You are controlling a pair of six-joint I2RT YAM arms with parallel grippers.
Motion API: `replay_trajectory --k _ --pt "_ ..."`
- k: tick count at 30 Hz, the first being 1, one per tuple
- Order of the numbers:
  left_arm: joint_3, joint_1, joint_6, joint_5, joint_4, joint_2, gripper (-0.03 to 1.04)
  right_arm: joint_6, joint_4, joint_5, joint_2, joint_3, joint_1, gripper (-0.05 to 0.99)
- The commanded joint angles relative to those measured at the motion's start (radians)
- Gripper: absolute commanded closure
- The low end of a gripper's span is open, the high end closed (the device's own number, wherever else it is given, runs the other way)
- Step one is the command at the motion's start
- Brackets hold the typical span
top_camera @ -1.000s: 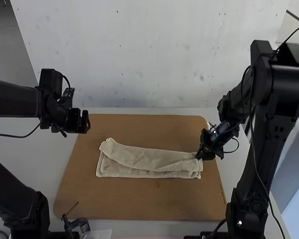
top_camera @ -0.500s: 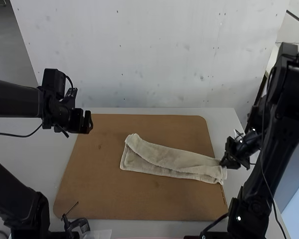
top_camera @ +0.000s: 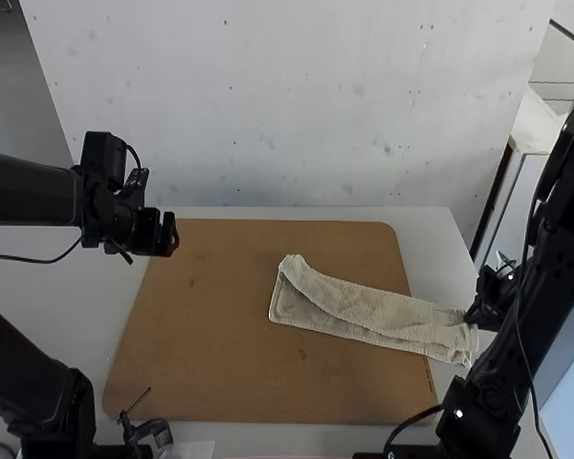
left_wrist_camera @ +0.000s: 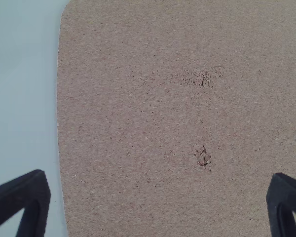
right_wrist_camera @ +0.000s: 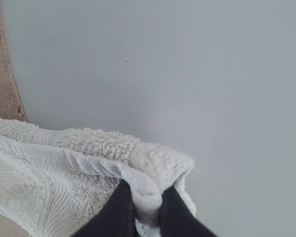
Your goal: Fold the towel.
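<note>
The beige towel (top_camera: 364,311) lies as a long folded strip, slanting across the board's right part and over its right edge. At its right end my right gripper (top_camera: 471,317) is shut on the towel's end. In the right wrist view, the right gripper (right_wrist_camera: 147,210) pinches a bunched edge of the towel (right_wrist_camera: 84,158) between its two dark fingers. My left gripper (top_camera: 167,234) is above the board's back left corner, apart from the towel; in the left wrist view the left gripper (left_wrist_camera: 158,197) has its fingers wide apart over bare board.
The brown board (top_camera: 201,354) lies on a white table (top_camera: 435,229), with a pale wall behind. A small black clamp-like object (top_camera: 151,430) is at the table's front left edge. A pale cabinet stands beyond the table's right side.
My right gripper has moved to the right, dragging the towel with it, so that its right end now passes over the board's edge. The left arm is nearly unmoved.
</note>
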Motion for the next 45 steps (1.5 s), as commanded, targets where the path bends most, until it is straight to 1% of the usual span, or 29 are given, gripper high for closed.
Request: replay_trajectory --k 1,4,9,15,21,27,29,32,36,45 --pt "0.012 -0.010 -0.011 0.000 0.008 0.001 0.03 -0.025 -0.038 0.002 -0.058 0.041 0.016 0.91" --pt "0.010 -0.012 -0.011 0.000 0.008 0.001 0.03 -0.003 -0.081 -0.004 -0.106 0.055 0.068 0.91" --pt "0.010 -0.013 -0.013 0.002 0.008 -0.001 0.03 0.087 -0.115 -0.011 -0.189 0.055 0.219 0.91" --pt "0.006 -0.012 -0.011 0.004 0.008 -0.009 0.02 0.238 -0.115 -0.011 -0.246 0.060 0.449 0.91" --pt "-0.002 0.007 -0.008 0.010 0.008 -0.016 0.02 0.388 -0.104 0.001 -0.247 0.095 0.667 0.91" --pt "-0.008 0.027 -0.004 0.022 0.008 -0.019 0.02 0.495 -0.104 0.032 -0.212 0.173 0.848 0.91" --pt "-0.009 0.031 -0.004 0.025 0.009 -0.016 0.02 0.522 -0.104 0.042 -0.187 0.195 0.898 0.91" --pt "-0.009 0.034 -0.004 0.033 0.009 -0.015 0.02 0.551 -0.101 0.042 -0.137 0.229 0.958 0.91" --pt "-0.009 0.034 -0.005 0.034 0.009 -0.015 0.02 0.594 -0.067 0.041 -0.062 0.258 1.030 0.91" --pt "-0.016 0.046 -0.005 0.040 0.014 -0.010 0.02 0.635 -0.044 0.036 0.055 0.353 1.130 0.91"
